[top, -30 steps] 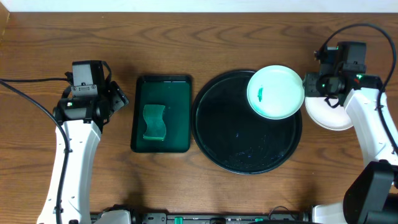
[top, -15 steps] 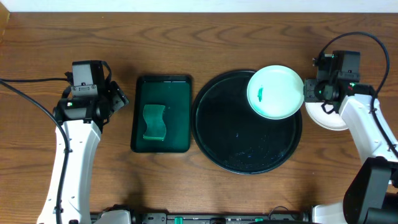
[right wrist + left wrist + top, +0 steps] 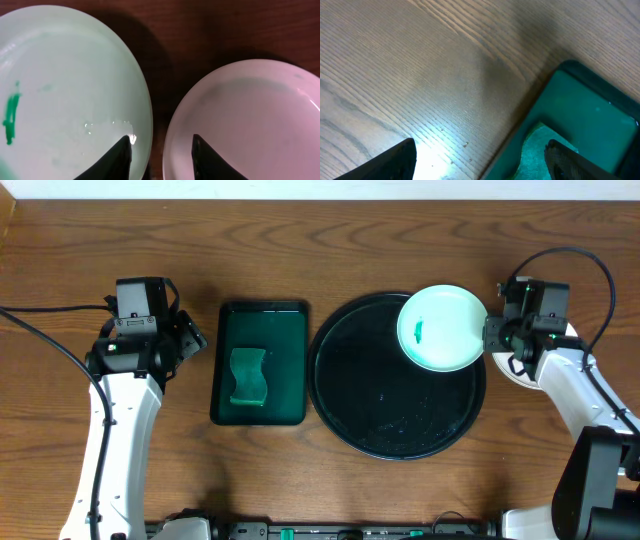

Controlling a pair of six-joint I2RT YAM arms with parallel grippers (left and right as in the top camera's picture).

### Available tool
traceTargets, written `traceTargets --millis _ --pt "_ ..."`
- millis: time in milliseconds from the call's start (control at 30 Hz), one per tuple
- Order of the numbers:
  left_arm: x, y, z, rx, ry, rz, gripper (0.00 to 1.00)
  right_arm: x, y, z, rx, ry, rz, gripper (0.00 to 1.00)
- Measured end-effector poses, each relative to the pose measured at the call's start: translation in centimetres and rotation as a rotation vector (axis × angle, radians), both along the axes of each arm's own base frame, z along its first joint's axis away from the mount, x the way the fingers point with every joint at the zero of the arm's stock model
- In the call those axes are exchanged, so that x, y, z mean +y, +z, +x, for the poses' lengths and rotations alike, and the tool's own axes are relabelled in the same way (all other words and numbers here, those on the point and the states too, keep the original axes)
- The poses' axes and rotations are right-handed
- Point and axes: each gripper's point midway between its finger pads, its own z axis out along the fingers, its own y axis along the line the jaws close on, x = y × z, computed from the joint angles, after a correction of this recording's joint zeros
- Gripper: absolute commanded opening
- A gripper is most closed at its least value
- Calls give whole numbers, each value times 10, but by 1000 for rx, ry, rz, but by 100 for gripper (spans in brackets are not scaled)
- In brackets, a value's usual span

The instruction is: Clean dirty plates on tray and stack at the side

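**Plate with a green streak across the tray's rim, both pincers apart**

Plate first: the smeared plate (image 3: 442, 328) is small, round and glossy pale mint. It lies over the upper-right rim of the tray (image 3: 390, 415) in the overhead view, partly on the tray and partly past its edge. A short green streak (image 3: 418, 331) marks the side of the plate towards the tray's middle. The tray is a large black glossy disc with a low raised rim, and fine specks show on its surface.

Just off the tray's right edge, on the brown wood-grain table (image 3: 330, 240), you have a smooth white plate (image 3: 517, 372), largely covered by the right arm. The two plates sit close but apart, with a dark strip of table between them in the right wrist view.

Your right pincer (image 3: 161, 157) is spread over that strip. One dark fingertip is above the smeared plate's edge and the other above the white plate, and it grips nothing.

To the tray's left lies a rectangular dark green tray (image 3: 262, 312) with rounded corners, holding a wavy-edged green sponge (image 3: 248, 376). Further left of it, your left pincer (image 3: 480, 165) is also spread wide and holds nothing. It is above bare wood at that green tray's corner.
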Motion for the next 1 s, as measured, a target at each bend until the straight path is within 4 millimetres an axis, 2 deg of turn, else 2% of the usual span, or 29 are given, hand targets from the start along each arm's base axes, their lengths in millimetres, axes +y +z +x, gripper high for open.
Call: traceTargets --millis 133,267,1000 --pt "0 0 0 0 0 0 82 0 -5 2 -35 0 -4 35" --pt "0 0 0 0 0 0 82 0 -10 2 -63 2 -9 26" --pt "0 0 0 0 0 0 82 3 -6 13 -151 20 4 24"
